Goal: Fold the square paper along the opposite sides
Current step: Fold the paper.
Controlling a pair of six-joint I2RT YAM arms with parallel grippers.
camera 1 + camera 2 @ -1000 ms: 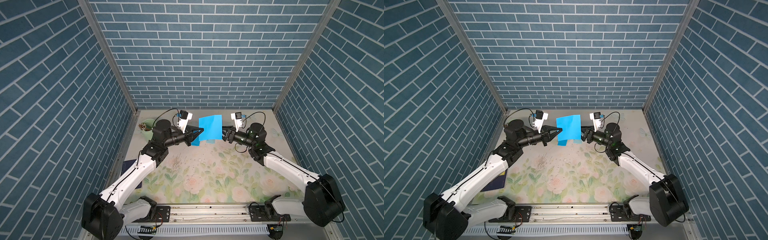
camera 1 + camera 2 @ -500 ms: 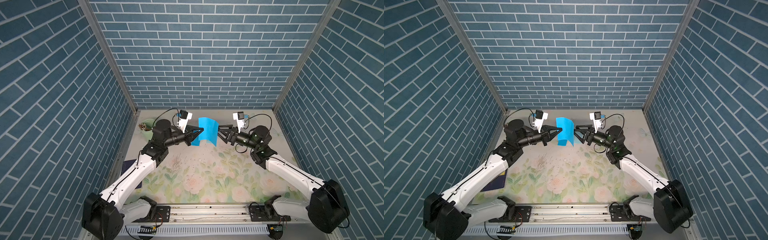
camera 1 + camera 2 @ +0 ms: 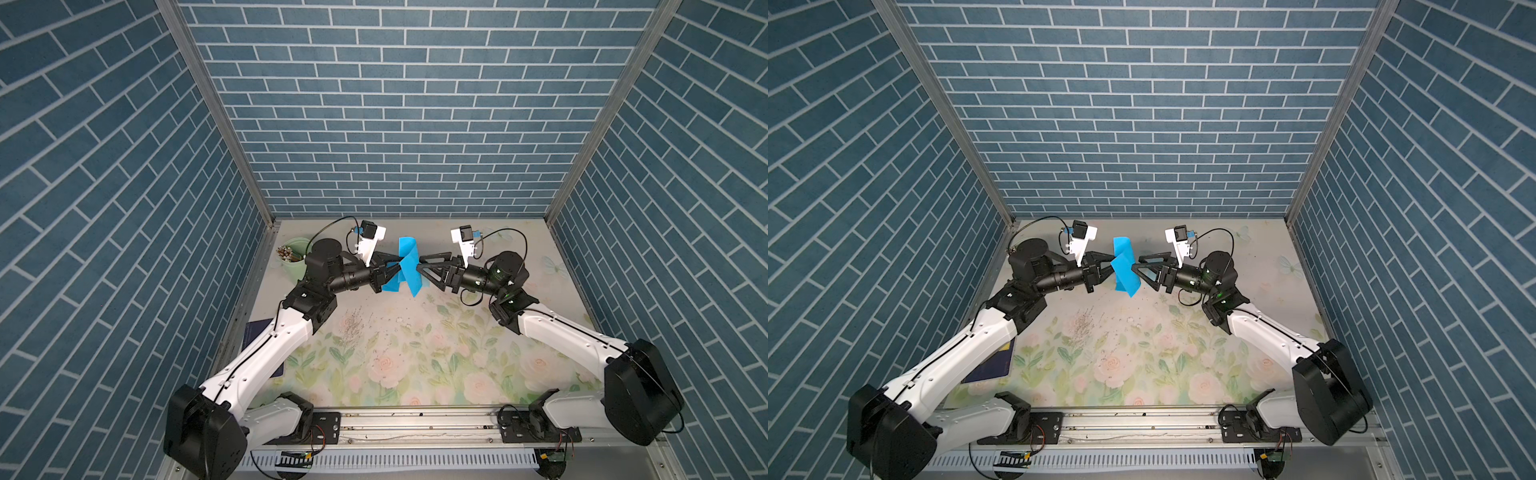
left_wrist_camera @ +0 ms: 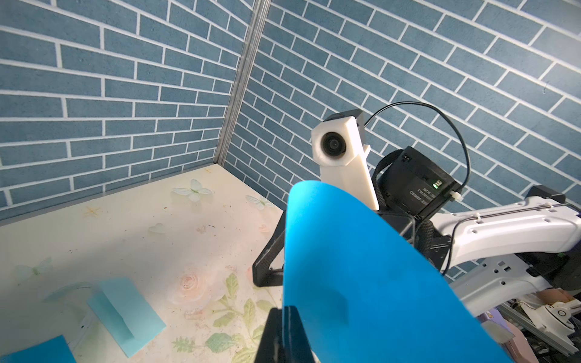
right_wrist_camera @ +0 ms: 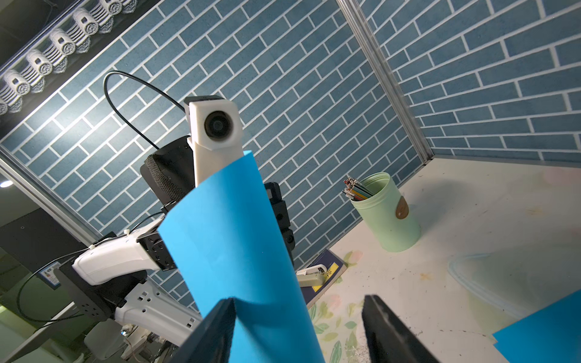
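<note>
Square paper [image 3: 407, 257], bright blue, hangs in the air above the far middle of the counter [image 3: 415, 353], curled into an upright sweep between the two arms. The left claw [image 4: 284, 314] is clenched on one edge of it: in the left wrist view the two black fingers [image 4: 273, 333] stand pressed together with the sheet pinched between them. The right claw [image 5: 298, 305] is released, with a wide gap between its jaws. In the right wrist view one finger [image 5: 217, 327] sits against the sheet's lower part, though I cannot tell whether it truly touches, and the other finger [image 5: 386, 323] stands well apart from the sheet. In both top views the two claws point at each other with the sheet between their tips.

Counted: two arms, two claws, one sheet held aloft. The left wrist view shows two more pieces lying on the counter, one pale blue folded slip [image 4: 125, 314] and the corner of one bright blue sheet [image 4: 34, 352]. The right wrist view shows one bright blue sheet at the frame's edge [image 5: 540, 330]; whether it is the same one I cannot tell. One pale green cup [image 5: 390, 213] stands near the back corner on the left arm's side, holding a bunch of pencils [image 5: 356, 190] too tightly packed to count. One dark blue notebook [image 3: 257, 332] lies at the counter's edge on the left arm's side, with one white stapler [image 5: 309, 276] on it.
</note>
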